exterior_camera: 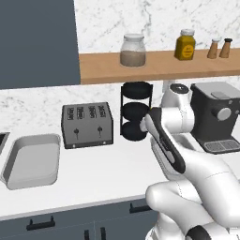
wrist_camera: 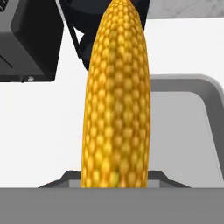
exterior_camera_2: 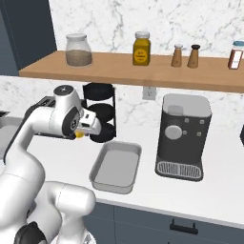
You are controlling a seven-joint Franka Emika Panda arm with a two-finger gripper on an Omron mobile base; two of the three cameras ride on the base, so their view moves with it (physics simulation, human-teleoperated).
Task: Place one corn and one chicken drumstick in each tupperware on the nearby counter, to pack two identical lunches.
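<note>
My gripper (exterior_camera_2: 84,131) is shut on the bare yellow-orange corn (wrist_camera: 116,100), which stands lengthwise along the hand view; a bit of yellow corn (exterior_camera_2: 79,135) peeks out under the hand. It hangs above the white counter (exterior_camera_2: 143,190), just left of one empty light-grey tupperware (exterior_camera_2: 116,167), whose rim (wrist_camera: 188,83) lies at the right of the hand view. The other tupperware (exterior_camera: 30,161), also empty, sits far left on the counter (exterior_camera: 108,178). The husked corn and both chicken drumsticks are out of view.
A black toaster (exterior_camera: 87,124) and a black three-tier rack (exterior_camera: 136,110) stand at the back, the rack right behind my hand. A dark coffee machine (exterior_camera_2: 183,136) stands right of the near tray. A wooden shelf (exterior_camera_2: 119,71) with jars hangs above.
</note>
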